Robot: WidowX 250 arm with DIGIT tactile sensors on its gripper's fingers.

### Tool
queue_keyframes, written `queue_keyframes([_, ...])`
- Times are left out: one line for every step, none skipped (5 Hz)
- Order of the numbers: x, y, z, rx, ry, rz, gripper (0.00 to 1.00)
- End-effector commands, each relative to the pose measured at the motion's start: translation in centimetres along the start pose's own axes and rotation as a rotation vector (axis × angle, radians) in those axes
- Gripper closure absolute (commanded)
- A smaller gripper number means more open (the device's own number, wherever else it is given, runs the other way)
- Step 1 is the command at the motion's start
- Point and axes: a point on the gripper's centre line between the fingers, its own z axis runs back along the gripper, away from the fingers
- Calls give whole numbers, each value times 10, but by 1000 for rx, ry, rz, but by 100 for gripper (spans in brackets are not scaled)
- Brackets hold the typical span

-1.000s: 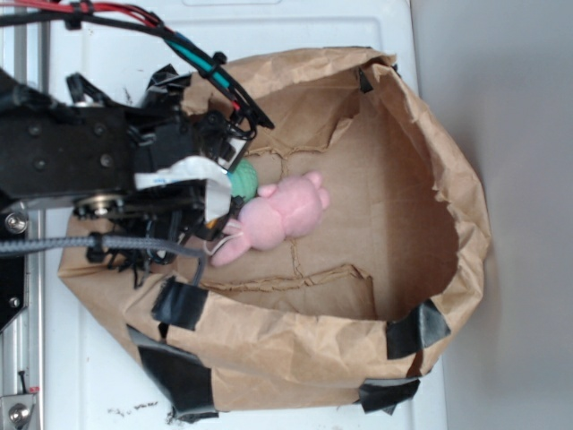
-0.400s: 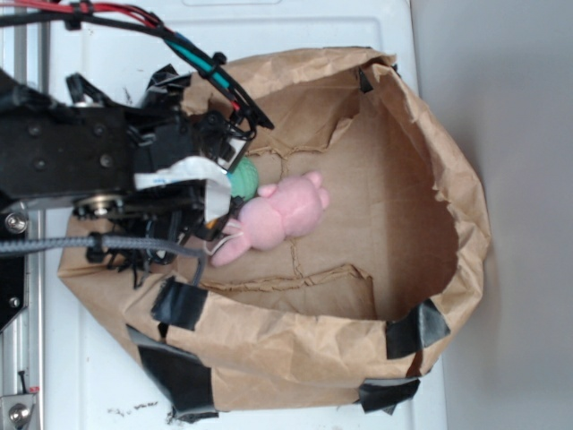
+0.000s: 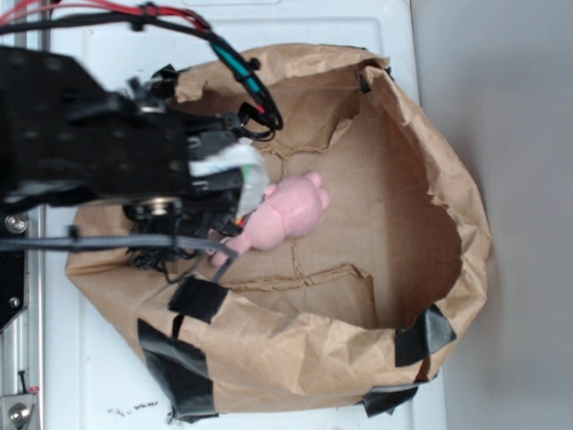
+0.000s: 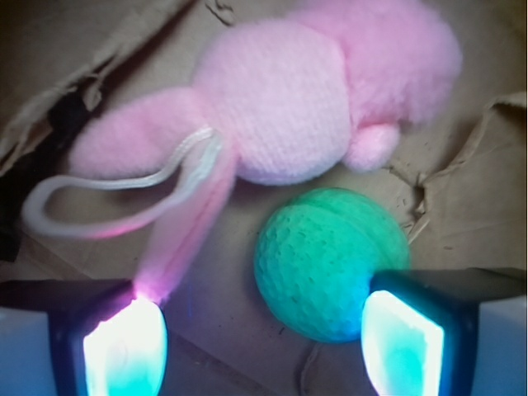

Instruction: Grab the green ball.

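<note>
Exterior view: the black robot arm reaches in over the taped rim at the left side of the crumpled brown paper bag [image 3: 421,161], which lies open on a white desk [image 3: 295,22]. The arm's body covers the claw and the small round green knitted ball here, so neither can be placed from this angle. The pink plush bunny [image 3: 282,215] lies on the bag floor just beside the arm's tip, toward the bag's left side.

Wrist view: the claw [image 4: 264,338] is spread wide and holds nothing; its 2 lit fingertips [image 4: 124,346] stand at the bottom corners of the frame. The green ball [image 4: 330,264] rests on the bag floor just below the bunny [image 4: 289,107], nearly touching it. The ball sits off-centre in the opening, hard against the right-hand fingertip, which overlaps its lower edge. The bunny's long pink ear and white cord loop [image 4: 107,198] run down toward the left-hand fingertip.

The step in hand looks like the final approach before gripping. Next, the claw likely needs to shift sideways to centre the ball, lower, then close, keeping the ear and cord out of the grip.
</note>
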Motion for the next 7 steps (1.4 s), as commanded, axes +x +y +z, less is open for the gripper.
queue_keyframes([23,12,52,-133,17,52,0])
queue_keyframes([20,9,76,-176,-18,55,0])
queue_keyframes([20,12,68,-138,-17,59,0])
queue_keyframes([19,13,57,-87,-29,46,0])
queue_keyframes([25,19,46,-49,-25,53,0])
queue_keyframes([29,30,46,-67,-21,91,0])
queue_keyframes([33,36,53,-91,-21,119,0])
